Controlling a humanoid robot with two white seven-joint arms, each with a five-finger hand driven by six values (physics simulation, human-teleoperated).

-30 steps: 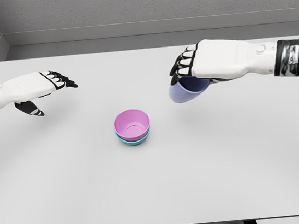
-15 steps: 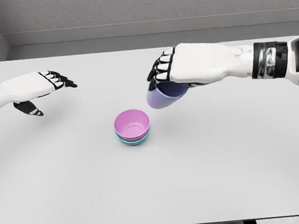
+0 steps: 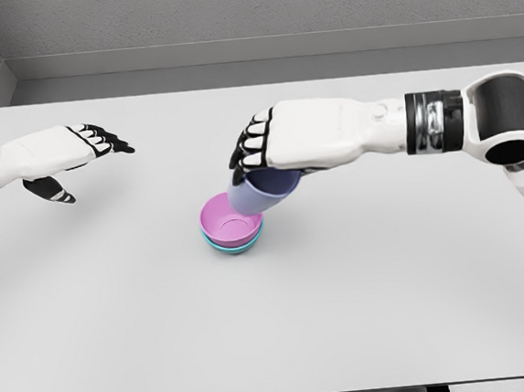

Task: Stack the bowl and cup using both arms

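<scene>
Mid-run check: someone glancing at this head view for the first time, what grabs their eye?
The right hand, reaching in to mid-table and gripping a tilted lavender cup just above the bowls. Below it, a pink bowl sits nested in a teal bowl at the table's centre. The left hand hovers open at the far left, holding nothing.

There is a single view, taken from the robot's head and tilted down and forward over the white table (image 3: 364,315), which fills most of the picture. The near table edge runs along the bottom, the far edge meets a grey wall (image 3: 264,8) at the top, and a side wall shows at the upper left. Both arms enter from the side edges at mid height. The camera seems to sit fairly close above the near edge, though nothing fixes this.
</scene>
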